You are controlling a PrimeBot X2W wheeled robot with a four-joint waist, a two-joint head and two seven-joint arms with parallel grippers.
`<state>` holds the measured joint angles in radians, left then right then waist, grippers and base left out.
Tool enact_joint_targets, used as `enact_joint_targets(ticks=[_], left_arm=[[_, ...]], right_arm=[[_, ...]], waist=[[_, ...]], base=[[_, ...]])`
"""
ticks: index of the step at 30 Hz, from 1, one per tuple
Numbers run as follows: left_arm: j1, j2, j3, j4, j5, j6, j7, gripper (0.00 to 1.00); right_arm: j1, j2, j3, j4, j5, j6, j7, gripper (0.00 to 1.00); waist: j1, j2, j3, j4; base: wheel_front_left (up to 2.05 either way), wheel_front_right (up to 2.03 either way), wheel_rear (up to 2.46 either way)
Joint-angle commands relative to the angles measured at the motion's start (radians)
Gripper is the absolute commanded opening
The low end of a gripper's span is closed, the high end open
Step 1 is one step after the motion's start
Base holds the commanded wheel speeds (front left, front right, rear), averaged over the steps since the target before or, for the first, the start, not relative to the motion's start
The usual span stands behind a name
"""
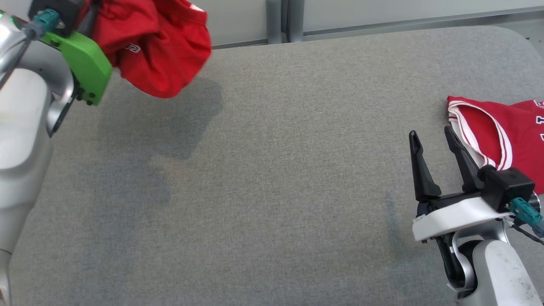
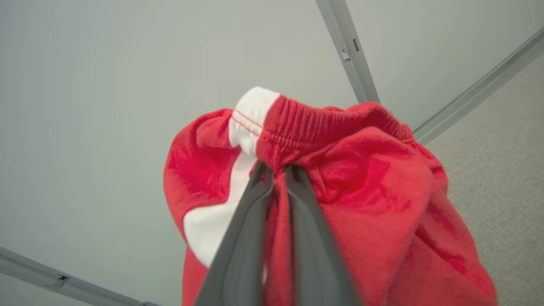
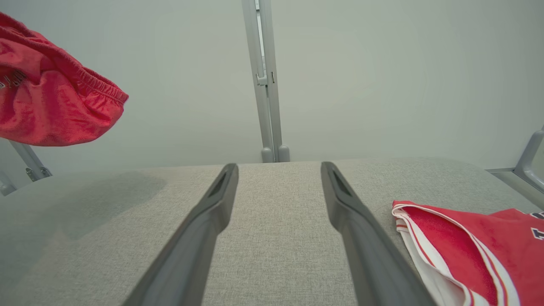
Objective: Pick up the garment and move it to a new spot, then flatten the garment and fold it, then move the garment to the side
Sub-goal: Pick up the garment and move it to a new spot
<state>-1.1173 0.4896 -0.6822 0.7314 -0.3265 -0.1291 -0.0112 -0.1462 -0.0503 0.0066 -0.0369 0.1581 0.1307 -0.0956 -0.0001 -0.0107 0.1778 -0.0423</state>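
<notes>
Head view has the red shorts [image 1: 157,46] at upper left, hanging clear above the grey bench [image 1: 272,178] with the left pincer [image 2: 278,169] clenched on their waistband. The right pincer [image 1: 430,134] sits released at lower right. I'd judge this the carrying step; next, the shorts need lowering onto bare bench.

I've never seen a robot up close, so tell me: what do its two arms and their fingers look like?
Both arms are smooth silver-white tubes. Each ends in two long, dark, tapering fingers. The left gripper has a bright green wrist plate; the right gripper has a white plate and a black box. A teal connector with a cable sits at each wrist.
</notes>
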Motion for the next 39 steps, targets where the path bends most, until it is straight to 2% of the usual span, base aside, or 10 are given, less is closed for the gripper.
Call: enact_joint_targets(ticks=[1, 10, 14, 18, 26, 34, 35, 36, 37, 39], left_arm=[[0.023, -0.003, -0.024, -0.033, -0.025, -0.001, 0.0, 0.0], [0.16, -0.075, -0.168, -0.172, -0.061, -0.001, -0.021, 0.0], [0.228, -0.119, -0.194, -0.168, -0.07, 0.024, -0.043, 0.0], [0.295, -0.169, -0.23, -0.121, -0.061, 0.043, -0.088, 0.0], [0.331, -0.234, -0.264, 0.008, -0.059, 0.036, -0.176, 0.0], [0.349, -0.296, -0.272, 0.11, -0.08, 0.031, -0.218, 0.0], [0.351, -0.307, -0.273, 0.117, -0.081, 0.031, -0.224, 0.05], [0.353, -0.316, -0.274, 0.125, -0.082, 0.032, -0.228, 0.47], [0.356, -0.323, -0.273, 0.131, -0.085, 0.033, -0.233, 1.0], [0.365, -0.338, -0.265, 0.14, -0.095, 0.038, -0.239, 1.0]], right_arm=[[0.015, -0.001, -0.006, -0.006, 0.003, 0.0, 0.0, 1.0], [0.025, -0.001, 0.003, -0.02, 0.012, 0.0, 0.004, 1.0], [0.019, -0.001, 0.015, -0.02, 0.016, 0.0, 0.006, 1.0], [0.0, -0.001, 0.033, -0.021, 0.018, 0.0, 0.009, 1.0], [-0.019, -0.001, 0.051, -0.013, 0.013, 0.0, 0.012, 1.0], [-0.014, -0.001, 0.054, -0.004, 0.009, 0.0, 0.018, 1.0], [-0.01, -0.001, 0.054, -0.002, 0.011, 0.0, 0.022, 1.0], [-0.006, -0.001, 0.055, -0.002, 0.012, 0.0, 0.025, 1.0], [-0.003, -0.001, 0.056, -0.002, 0.013, 0.0, 0.027, 1.0], [0.001, -0.001, 0.059, -0.001, 0.016, 0.0, 0.032, 1.0]], waist=[[0.0001, 0.0107, -0.035, -0.033], [0.0001, 0.0107, -0.028, -0.055], [0.0001, 0.0107, -0.01, -0.067], [0.0001, 0.0107, 0.016, -0.09], [0.0001, 0.0107, 0.04, -0.121], [0.0001, 0.0107, 0.024, -0.122], [0.0001, 0.0107, 0.02, -0.118], [0.0001, 0.0107, 0.014, -0.114], [0.0001, 0.0107, 0.009, -0.111], [0.0001, 0.0107, -0.002, -0.103]], base=[[0.0, 0.0, 0.0], [0.0, 0.0, 0.0], [0.0, 0.0, 0.0], [0.0, 0.0, 0.0], [0.0, 0.0, 0.0], [0.0, 0.0, 0.0], [0.0, 0.0, 0.0], [0.0, 0.0, 0.0], [0.0, 0.0, 0.0], [0.0, 0.0, 0.0]])
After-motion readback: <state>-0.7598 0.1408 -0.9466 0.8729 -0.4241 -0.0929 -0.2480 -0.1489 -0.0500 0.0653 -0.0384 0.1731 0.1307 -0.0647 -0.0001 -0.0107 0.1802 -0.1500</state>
